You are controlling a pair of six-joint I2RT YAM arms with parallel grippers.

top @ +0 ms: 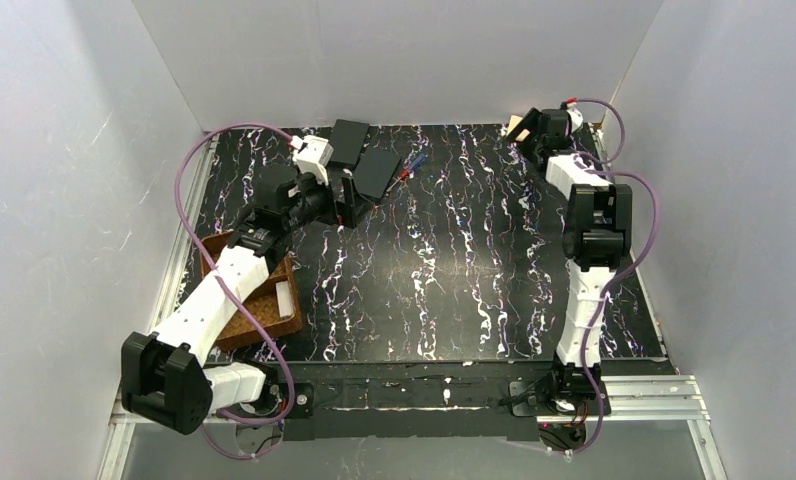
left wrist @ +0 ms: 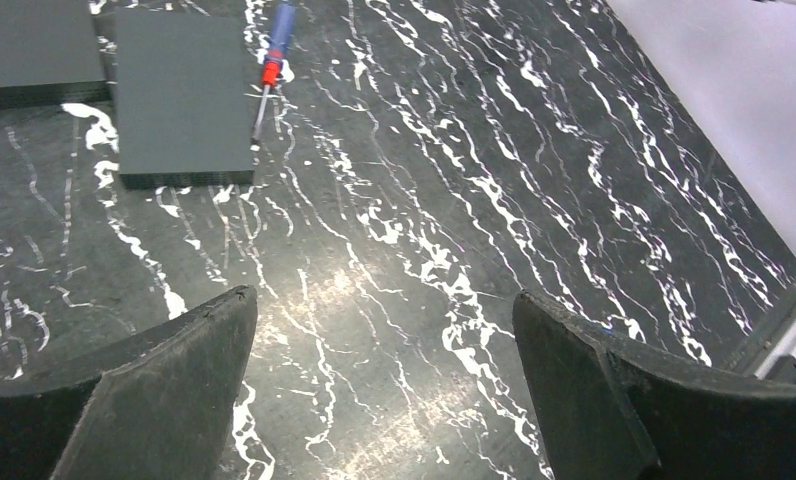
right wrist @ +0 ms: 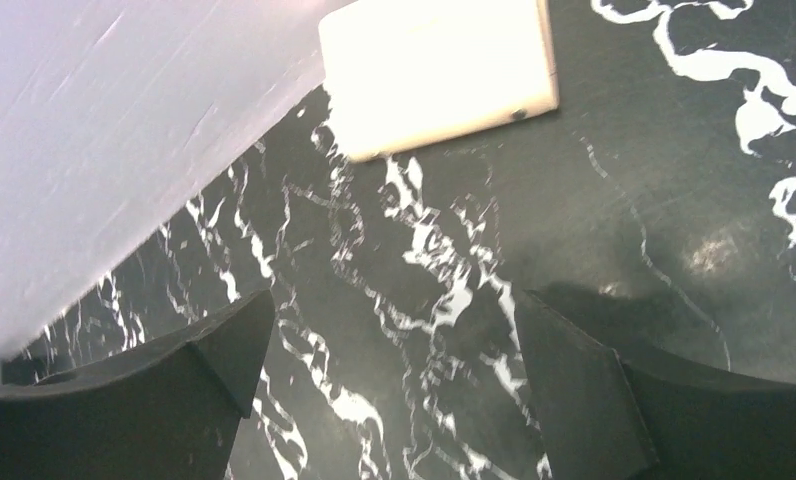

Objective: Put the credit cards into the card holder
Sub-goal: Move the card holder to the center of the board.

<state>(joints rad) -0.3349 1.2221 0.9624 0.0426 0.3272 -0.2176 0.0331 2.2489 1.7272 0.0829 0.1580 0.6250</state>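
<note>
Starting at the near edge of the marbled black table [top: 444, 290], both arm bases sit bolted side by side. The left arm [top: 219, 290] slants away over a brown woven tray [top: 269, 325] at the table's left side. A small white piece [top: 286, 297] lies in the tray's right compartment; what it is I cannot tell.

Farther in, the left gripper [left wrist: 382, 300] hovers over bare table with its fingers spread wide and nothing between them. Just beyond it lies a flat black box [left wrist: 184, 95], with a second black box [left wrist: 34, 45] close beside it. A screwdriver [left wrist: 274, 50] with a blue handle and red collar rests along the first box's edge, its tip at the box's side.

On the right, the right arm [top: 594, 230] stretches up the table's right edge into the far right corner. The right gripper [right wrist: 394, 300] is spread wide too, empty, held low over the table. The card holder [right wrist: 439, 70] lies flat and closed just beyond those fingers, not between them. It sits close to the white wall [right wrist: 104, 130] and looks pale cream in the wrist view, with a small dark clasp dot on its near edge. From above, it shows as a tan patch [top: 519, 127] at the gripper's far side.
</note>
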